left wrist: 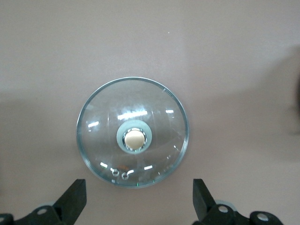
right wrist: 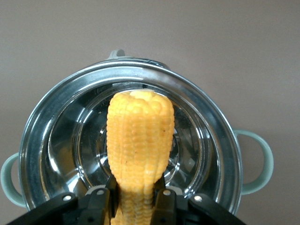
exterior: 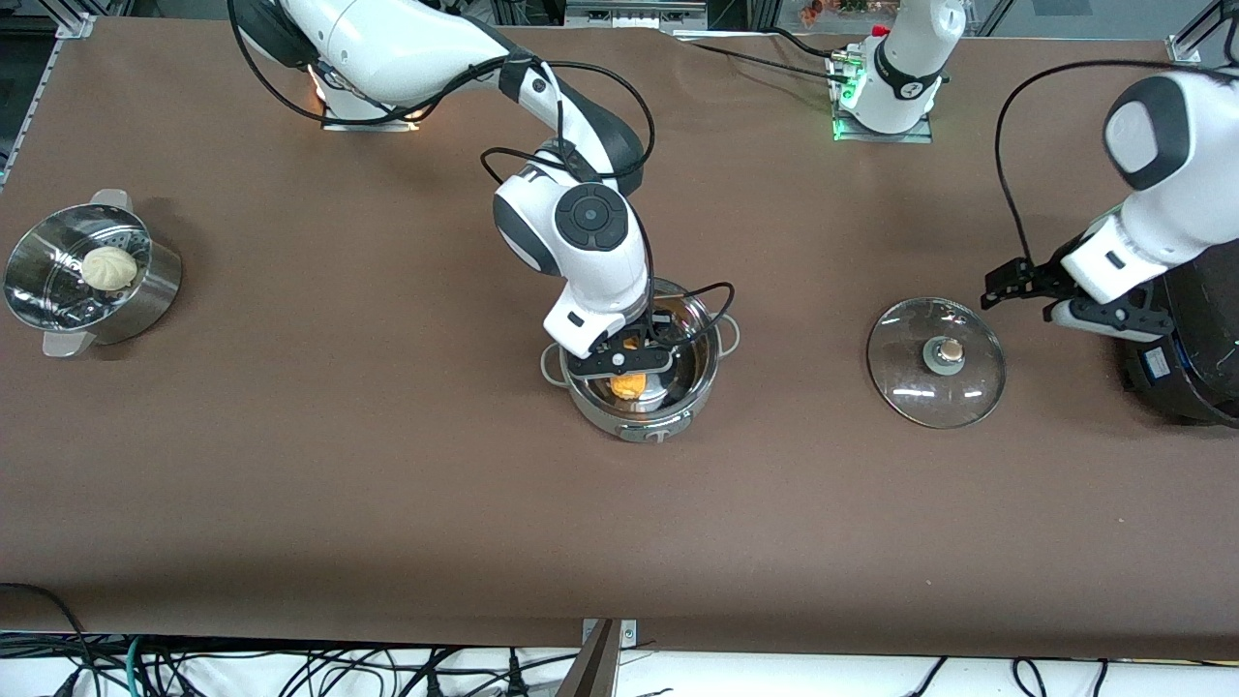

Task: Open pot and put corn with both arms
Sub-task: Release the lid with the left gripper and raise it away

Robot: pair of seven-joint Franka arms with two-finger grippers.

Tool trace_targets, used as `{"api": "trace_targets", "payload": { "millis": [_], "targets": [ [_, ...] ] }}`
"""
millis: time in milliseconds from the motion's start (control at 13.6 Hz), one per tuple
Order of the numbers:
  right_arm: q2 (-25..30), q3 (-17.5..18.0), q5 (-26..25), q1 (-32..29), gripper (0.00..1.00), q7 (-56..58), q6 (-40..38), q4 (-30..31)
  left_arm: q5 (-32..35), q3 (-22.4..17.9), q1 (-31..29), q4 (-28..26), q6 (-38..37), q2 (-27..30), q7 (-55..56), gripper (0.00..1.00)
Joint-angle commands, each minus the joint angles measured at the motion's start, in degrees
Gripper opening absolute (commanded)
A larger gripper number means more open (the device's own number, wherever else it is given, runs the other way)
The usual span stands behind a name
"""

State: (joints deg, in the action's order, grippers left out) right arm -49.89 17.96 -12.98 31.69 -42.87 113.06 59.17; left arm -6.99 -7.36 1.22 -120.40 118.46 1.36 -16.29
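Note:
The shiny steel pot (exterior: 619,418) stands uncovered in the middle of the table; in the right wrist view its rim (right wrist: 220,136) and two loop handles show. My right gripper (exterior: 629,364) is shut on the yellow corn cob (exterior: 627,386) and holds it over the pot's opening, tip pointing down into it. In the right wrist view the corn (right wrist: 140,136) sits between the right gripper's (right wrist: 137,190) fingers. The glass lid (exterior: 935,363) lies flat on the table, toward the left arm's end. My left gripper (exterior: 1014,288) is open and empty, up beside the lid (left wrist: 132,133); its own view shows it (left wrist: 139,190).
A perforated steel steamer pan (exterior: 145,290) with a white bun (exterior: 108,268) stands at the right arm's end. A large black cooker (exterior: 1195,339) stands at the left arm's end, under the left arm. Cables hang along the table's front edge.

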Motion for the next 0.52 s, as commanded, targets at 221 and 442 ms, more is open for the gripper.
{"api": "trace_targets", "payload": {
  "millis": [221, 442],
  "targets": [
    [-0.03, -0.03, -0.46, 0.91, 0.00, -1.08, -0.48, -0.64, 9.61, 3.75, -0.17, 20.44, -25.17, 0.58, 12.41, 1.00],
    [-0.64, -0.03, -0.55, 1.44, 0.00, -1.26, 0.75, -0.46, 11.20, 4.72, -0.17, 26.86, -33.97, 0.49, 17.15, 1.00]
  ]
}}
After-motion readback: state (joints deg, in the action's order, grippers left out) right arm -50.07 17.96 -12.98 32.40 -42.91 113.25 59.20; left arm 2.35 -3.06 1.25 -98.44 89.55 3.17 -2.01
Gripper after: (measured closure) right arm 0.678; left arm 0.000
